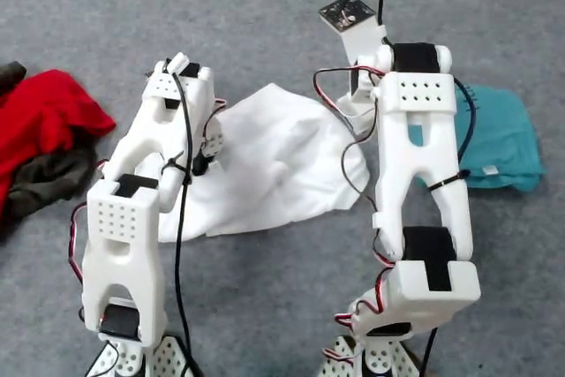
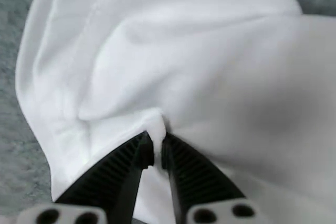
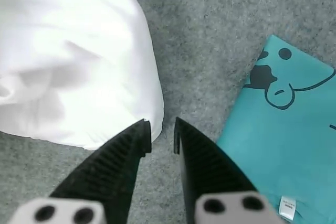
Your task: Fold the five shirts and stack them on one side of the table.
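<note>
Big grey bench [image 1: 265,24] under everything. The biggest thing on it is the white shirt [image 1: 274,161], rumpled and spread out between the two arms. The left tool [image 2: 157,153] sits on the shirt's left-hand edge, jaws closed on a little pinched ridge of the white cloth.

Next is the teal shirt [image 1: 499,143], folded flat with a dark cartoon print. It lies just to the right of the right tool [image 3: 161,132] and isn't touching the white one - a strip of bare bench runs between them. The right tool is over that strip, just beside the white shirt's rounded edge, jaws a little apart with nothing in them.

Well off to the left of the left tool there's a crumpled red shirt [image 1: 44,116]. Touching it, on the side nearer the arm bases, is a smaller dark olive shirt [image 1: 48,178] - also bunched up.
</note>
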